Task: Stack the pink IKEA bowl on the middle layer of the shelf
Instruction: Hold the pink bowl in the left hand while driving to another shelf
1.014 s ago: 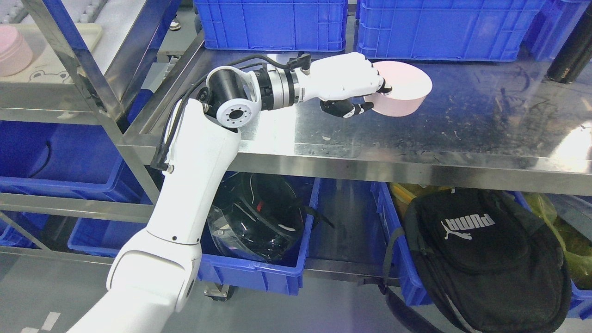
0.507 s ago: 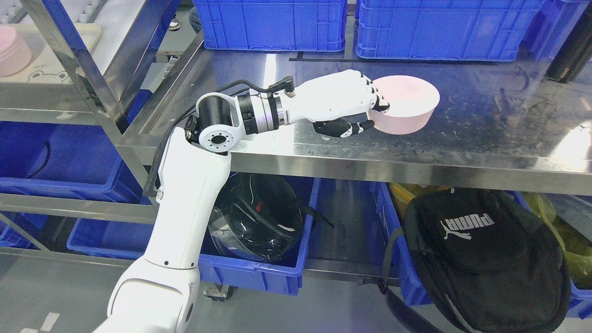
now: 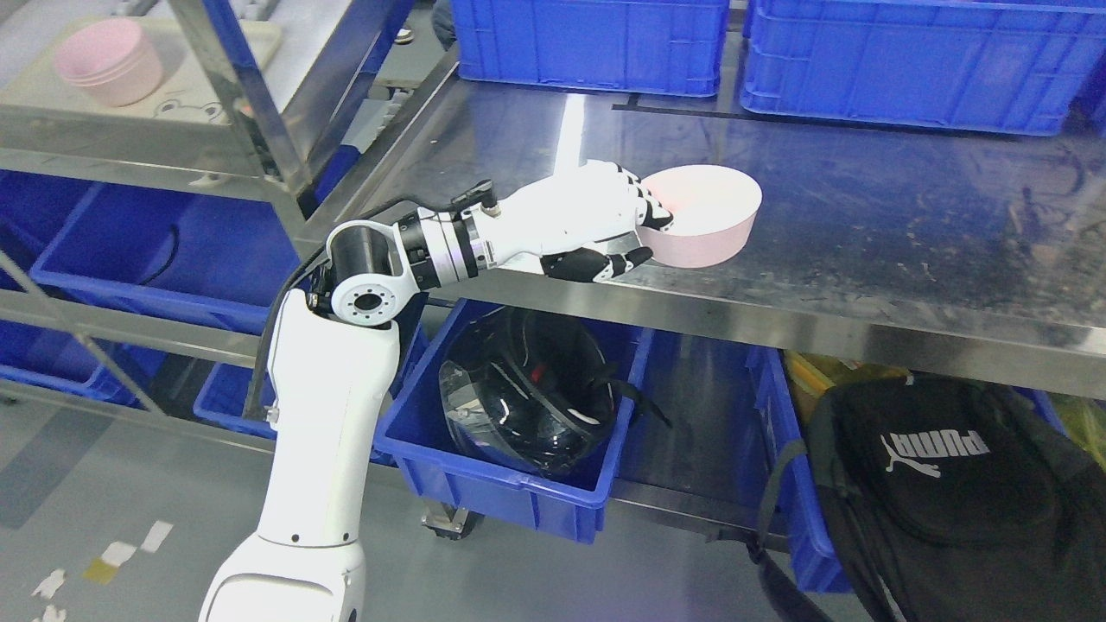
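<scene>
Helmet (image 3: 531, 406) inside blue bin (image 3: 484, 484); empty pink bowl (image 3: 704, 216) in left robot hand (image 3: 605, 229).

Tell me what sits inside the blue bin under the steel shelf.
The blue bin holds a black helmet with a glossy visor. The helmet covers the bin's floor and the steel shelf hides its back, so anything else there cannot be seen.

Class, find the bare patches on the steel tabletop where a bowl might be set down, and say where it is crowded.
Bare steel lies right of the pink bowl held by the left hand, up to the blue crates. The table's back edge is crowded with those crates.
</scene>
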